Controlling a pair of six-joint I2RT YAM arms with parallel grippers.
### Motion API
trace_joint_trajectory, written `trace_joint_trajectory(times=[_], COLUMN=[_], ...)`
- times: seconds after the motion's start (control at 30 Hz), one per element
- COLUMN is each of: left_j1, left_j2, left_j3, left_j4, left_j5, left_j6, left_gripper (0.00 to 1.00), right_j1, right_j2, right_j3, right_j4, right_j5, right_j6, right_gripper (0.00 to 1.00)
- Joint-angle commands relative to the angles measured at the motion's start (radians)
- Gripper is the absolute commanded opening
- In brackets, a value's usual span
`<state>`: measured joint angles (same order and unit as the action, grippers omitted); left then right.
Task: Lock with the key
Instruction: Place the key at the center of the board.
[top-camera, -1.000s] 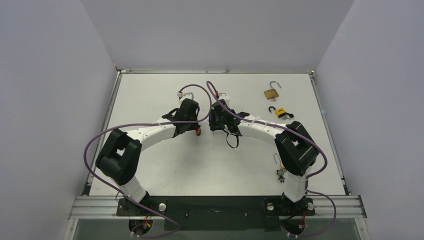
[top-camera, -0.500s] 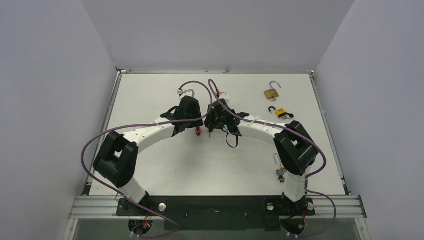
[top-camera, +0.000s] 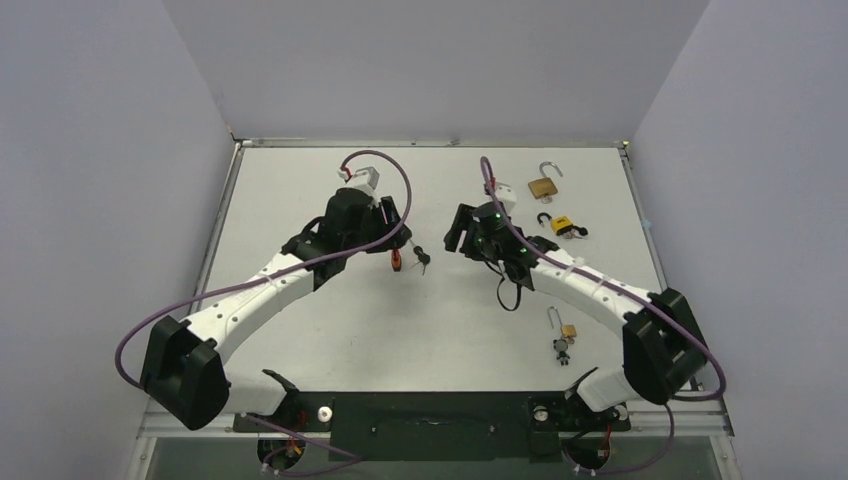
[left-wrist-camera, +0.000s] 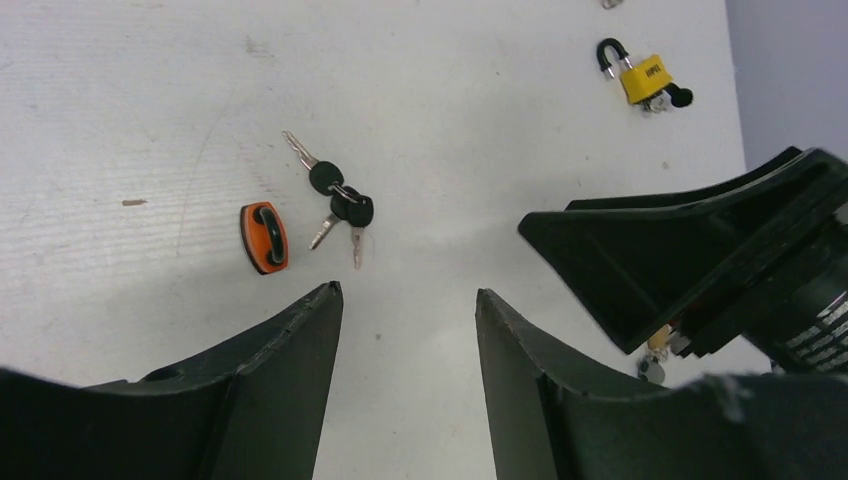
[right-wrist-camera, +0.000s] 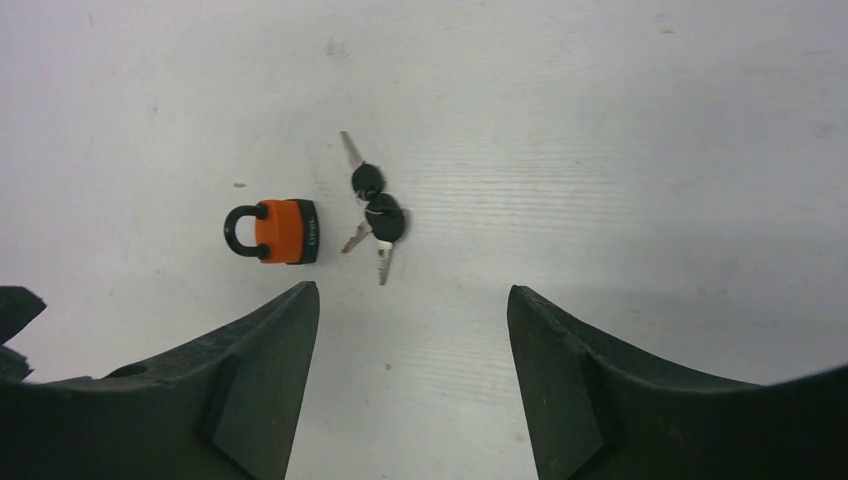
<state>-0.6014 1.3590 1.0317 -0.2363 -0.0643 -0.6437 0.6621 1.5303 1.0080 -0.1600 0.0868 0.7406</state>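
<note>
Orange padlock (right-wrist-camera: 285, 232), keys (right-wrist-camera: 385, 218) beside it — just ahead of both end effectors (left-wrist-camera: 407, 289) (right-wrist-camera: 411, 288), released.

A robotics lab test cell is indicated. A white table (top-camera: 400, 330) is boxed in on 3 sides by plain pale panels (top-camera: 430, 70), and 2 white-and-black machines, a left arm (top-camera: 250, 295) and a right arm (top-camera: 590, 285), are bolted to a black plate (top-camera: 430, 415) on an aluminium rail (top-camera: 190, 410) at its near edge. Purple cables (top-camera: 372, 153) are looped loose off both, and small padlocks (top-camera: 542, 186) are laid out on the bare surface.
</note>
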Motion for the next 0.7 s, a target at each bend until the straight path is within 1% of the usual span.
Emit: trace_joint_trajectory(times=[0.0,0.2,0.33,0.37,0.57,0.67], left_j1=[-0.002,-0.003,0.001,0.003,0.012,0.029], left_j2=[-0.092,-0.158,-0.199,-0.207,-0.219,-0.226], left_j3=[-0.027,-0.049,-0.062,-0.062,-0.073,-0.084], left_j4=[0.022,0.035,0.049,0.050,0.064,0.070], left_j5=[0.122,0.193,0.207,0.209,0.227,0.239], left_j6=[0.005,-0.002,-0.007,-0.005,-0.004,-0.006], left_gripper=[0.50,0.50,0.50,0.51,0.50,0.50], right_j1=[-0.068,-0.139,-0.200,-0.215,-0.425,-0.490], right_j2=[-0.183,-0.438,-0.558,-0.573,-0.667,-0.681], right_j3=[-0.101,-0.234,-0.329,-0.342,-0.459,-0.510], right_j4=[-0.093,-0.254,-0.346,-0.371,-0.424,-0.443], right_j5=[0.099,0.173,0.211,0.213,0.144,0.135], right_j6=[0.042,0.104,0.178,0.205,0.276,0.304], right_gripper=[0.68,0.77,0.80,0.81,0.84,0.84])
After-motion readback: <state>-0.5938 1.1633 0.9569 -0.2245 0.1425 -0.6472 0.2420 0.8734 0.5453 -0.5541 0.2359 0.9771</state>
